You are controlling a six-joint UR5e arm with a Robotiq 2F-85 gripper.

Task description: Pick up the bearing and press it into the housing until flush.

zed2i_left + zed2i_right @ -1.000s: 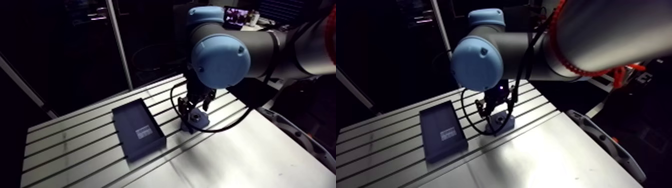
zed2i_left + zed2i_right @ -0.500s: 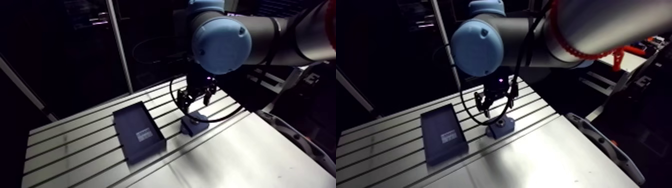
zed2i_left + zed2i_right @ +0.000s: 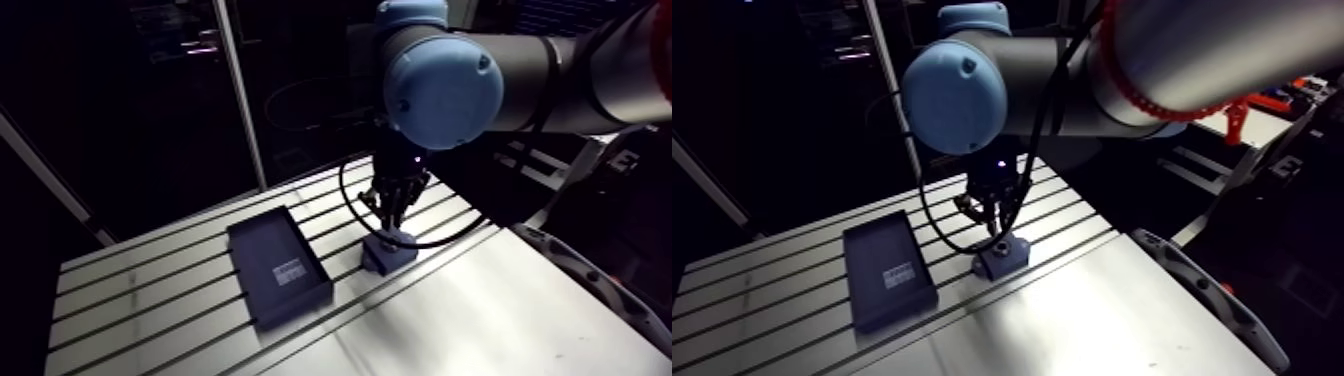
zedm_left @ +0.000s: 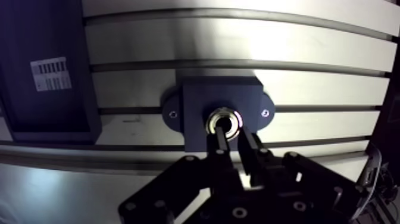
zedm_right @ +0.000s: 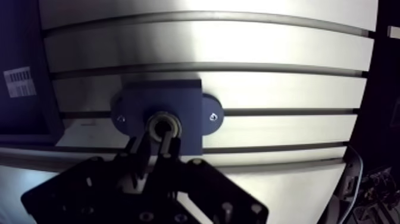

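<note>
On my arm view, the black two-finger gripper (image 3: 393,218) hangs straight down from the wrist over the slotted aluminium table (image 3: 150,300). Its tips are just above the small dark blue block housing (image 3: 392,255), which sits on the table's ribbed part. From here the fingers look drawn into one narrow point. A shallow dark rectangular tray (image 3: 275,262) lies flat on the same slats beside the housing, close to it but not touching. A small white label (image 3: 288,270) sits inside the tray towards its near end.

On my wrist view I look down past the gripper (image 4: 231,132) onto the top of the housing (image 4: 199,107). The housing is a square block with a rounded ear on each side, and each ear holds a small screw. The shiny silver ring bearing (image 4: 237,118) sits in the round bore at the centre of the block. I cannot tell whether its face is level with the block's top. The two fingers (image 4: 218,140) are closed together, with only a sliver of light between them and nothing clamped. Their tips are right over the nearer edge of the bearing and cover part of its ring and hole. I cannot tell whether they are actually touching it. The tray (image 4: 36,107) lies off to one side of the housing, and its barcode-style label (image 4: 50,73) is readable as a patch of dark bars.
</note>
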